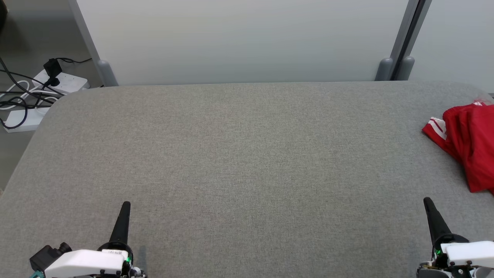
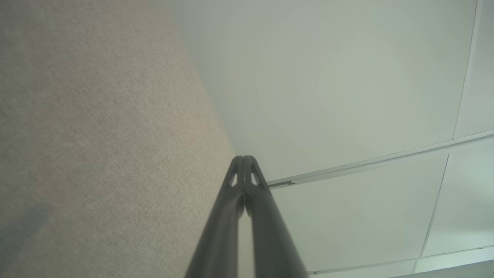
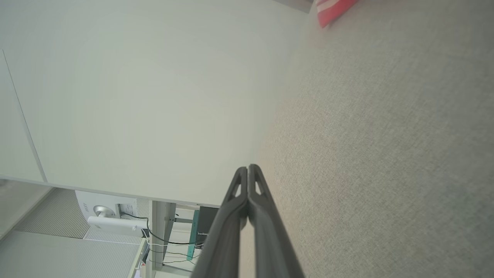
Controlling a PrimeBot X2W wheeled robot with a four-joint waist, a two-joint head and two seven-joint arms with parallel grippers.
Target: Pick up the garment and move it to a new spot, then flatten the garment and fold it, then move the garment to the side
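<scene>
The garment (image 1: 469, 144) is red with white stripes at one edge and lies crumpled at the far right of the grey fabric table (image 1: 239, 154), partly cut off by the head view's edge. A corner of the garment (image 3: 332, 9) shows at the top of the right wrist view. My left gripper (image 1: 126, 204) is held above the table at the near left, fingers pressed together, holding nothing. My right gripper (image 1: 427, 200) sits at the near right, shut and empty, a short way in front of the garment. In the wrist views, the left gripper (image 2: 244, 157) and the right gripper (image 3: 247, 166) each show their fingers closed tip to tip.
A pale partition wall (image 1: 239, 38) with grey posts stands along the table's far edge. On the floor at the far left lie power strips (image 1: 61, 82) and black cables. The table's corners are rounded.
</scene>
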